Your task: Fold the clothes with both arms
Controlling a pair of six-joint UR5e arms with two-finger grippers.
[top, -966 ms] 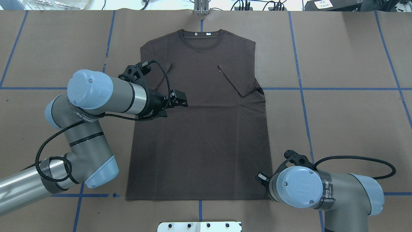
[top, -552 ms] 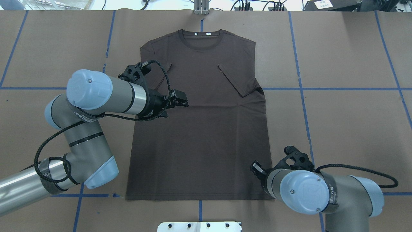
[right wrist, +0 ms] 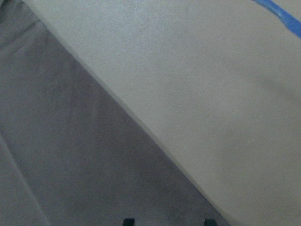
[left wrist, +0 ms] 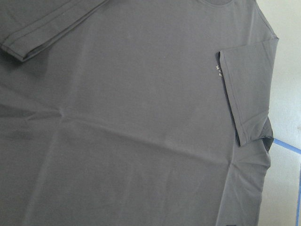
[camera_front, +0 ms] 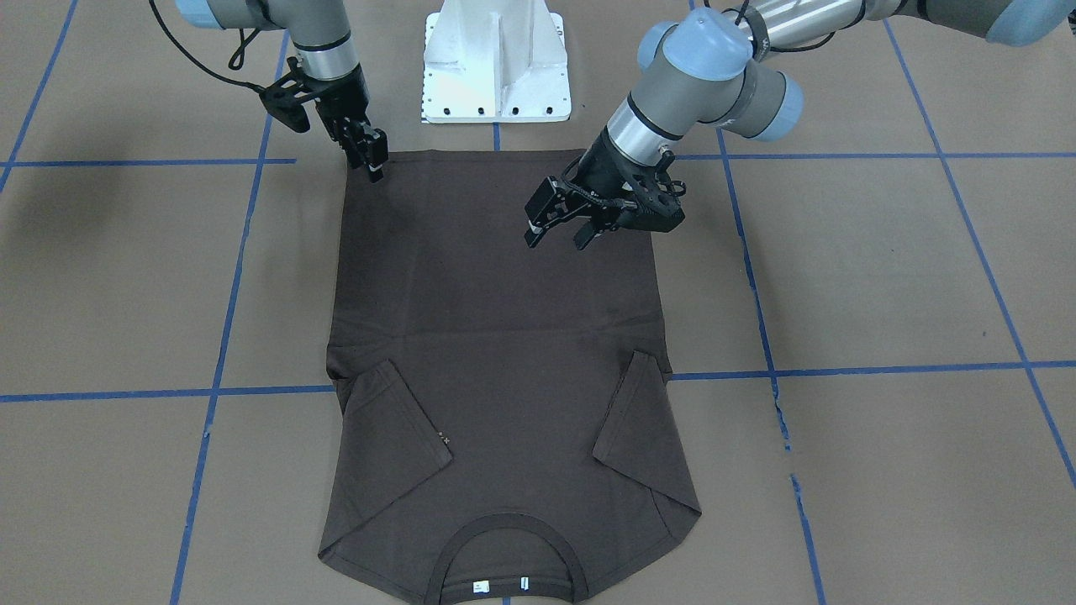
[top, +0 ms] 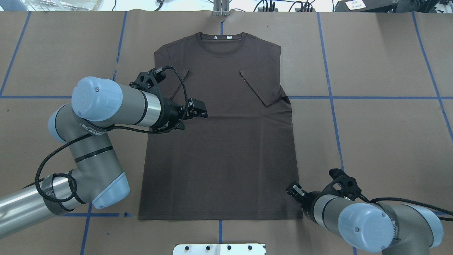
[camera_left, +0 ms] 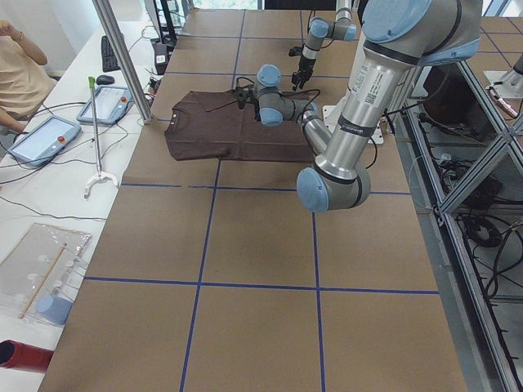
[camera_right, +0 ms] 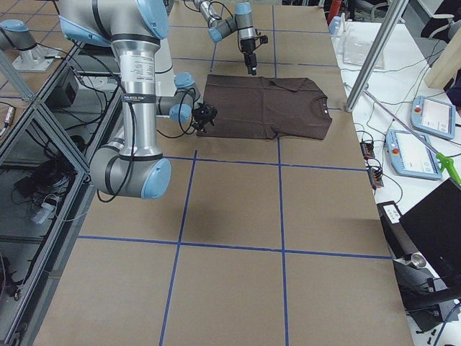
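Note:
The dark brown T-shirt (top: 219, 152) lies flat on the brown table, collar (top: 221, 44) at the far side and both short sleeves folded inward over the chest. My left gripper (camera_front: 556, 240) hangs open above the shirt's left middle (top: 200, 112), nothing between its fingers. My right gripper (camera_front: 376, 170) is low at the shirt's near right hem corner (top: 292, 188). In the right wrist view its two fingertips (right wrist: 128, 221) stand apart at the bottom edge, over the shirt's edge (right wrist: 70, 165), so it is open. The left wrist view shows the folded right sleeve (left wrist: 247, 94).
The white pedestal base (camera_front: 496, 67) stands just in front of the shirt's hem. Blue tape lines (top: 329, 88) grid the table. In the exterior left view a person (camera_left: 16, 73), tablets (camera_left: 106, 104) and a metal pole (camera_left: 122, 57) are beyond the collar end.
The right arm's elbow has swung toward the near right, and its gripper has shifted around the near right hem corner. The left arm has barely moved. The shirt lies unchanged.

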